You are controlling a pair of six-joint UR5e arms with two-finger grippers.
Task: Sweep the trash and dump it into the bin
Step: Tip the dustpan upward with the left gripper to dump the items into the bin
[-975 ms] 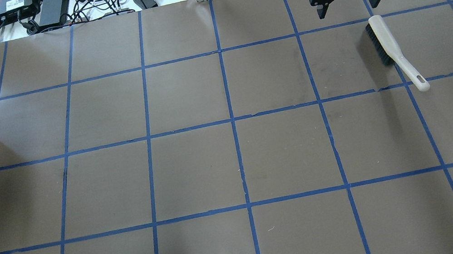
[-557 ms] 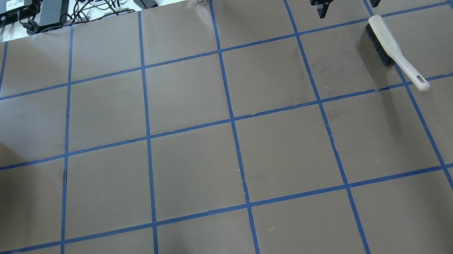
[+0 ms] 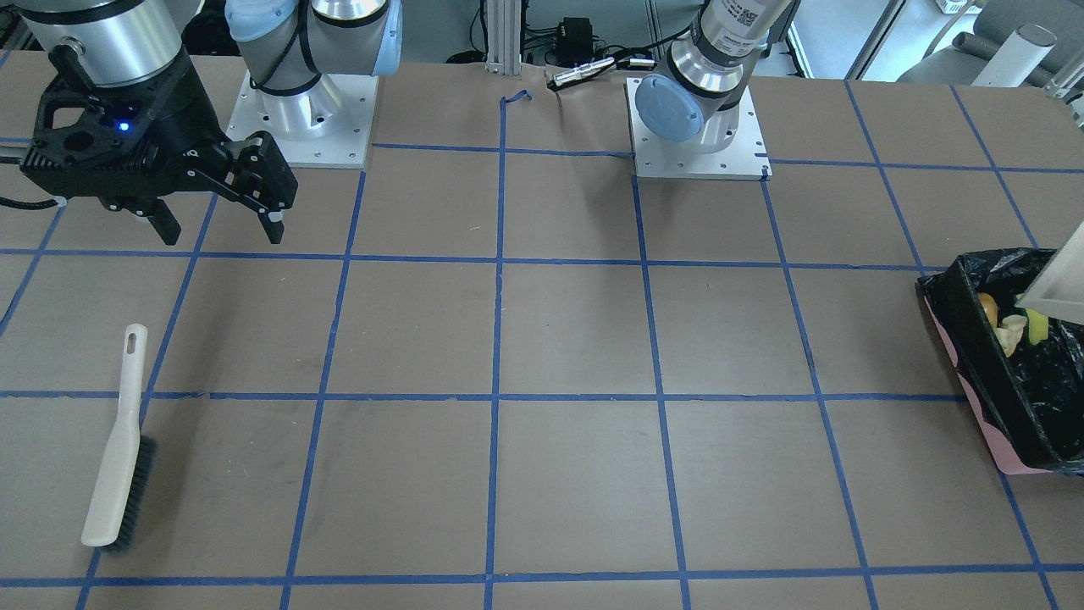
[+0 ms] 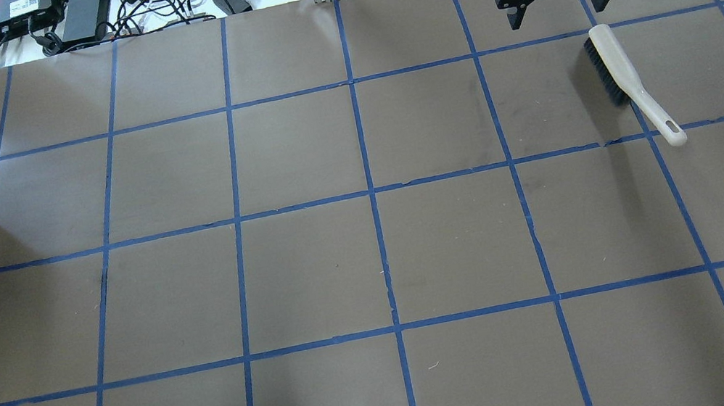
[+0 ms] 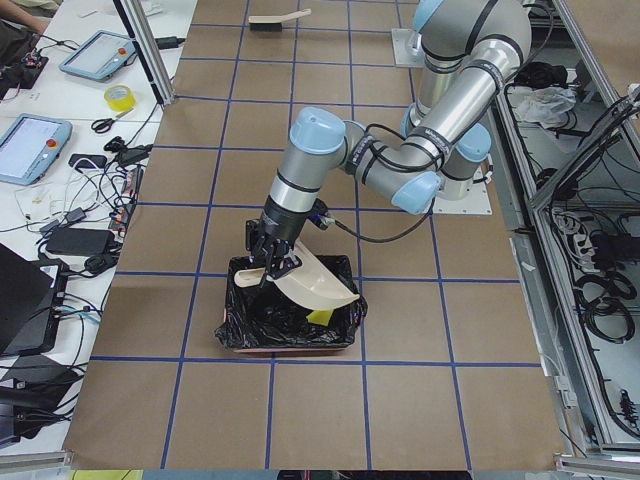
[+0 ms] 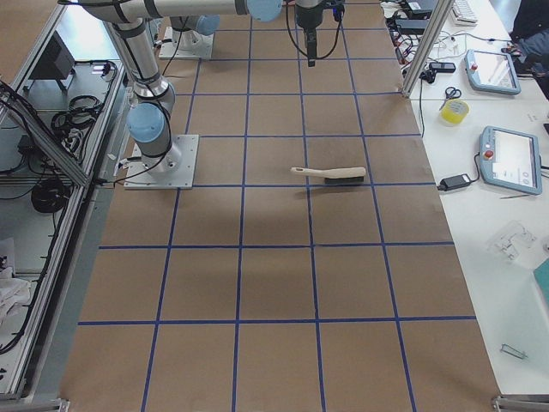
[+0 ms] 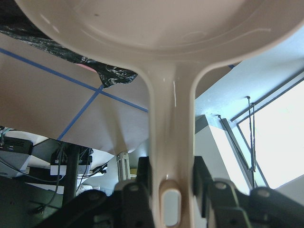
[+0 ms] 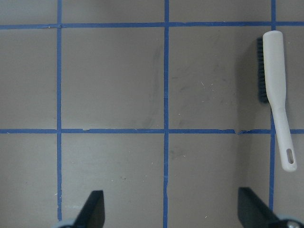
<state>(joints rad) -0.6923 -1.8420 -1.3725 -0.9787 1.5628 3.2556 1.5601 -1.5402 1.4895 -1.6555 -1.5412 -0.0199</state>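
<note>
The right fingers are spread wide apart with nothing between them, at the upper left of the front view. They point down at the brown tabletop, which has blue tape lines in squares. Below them, at the lower left of that view, a brush lies flat on the tabletop. Its pale handle points to the top of the picture and its dark bristles are on its right side at the lower end. The brush and the right fingers do not touch. Far over at the right edge of the same view sits the bin, a pink box with a shiny black bag in it. All the trash is inside the bin: a golden-brown lump, then a pale curved slice, then a yellow and green sponge. They lie close together on the black bag. A corner of the beige dustpan pokes in over the bin from the right edge. From the table's end, the dustpan is tipped over the bin. In the left wrist view, the left fingers squeeze the dustpan's handle from both sides at the bottom of the picture.
</note>
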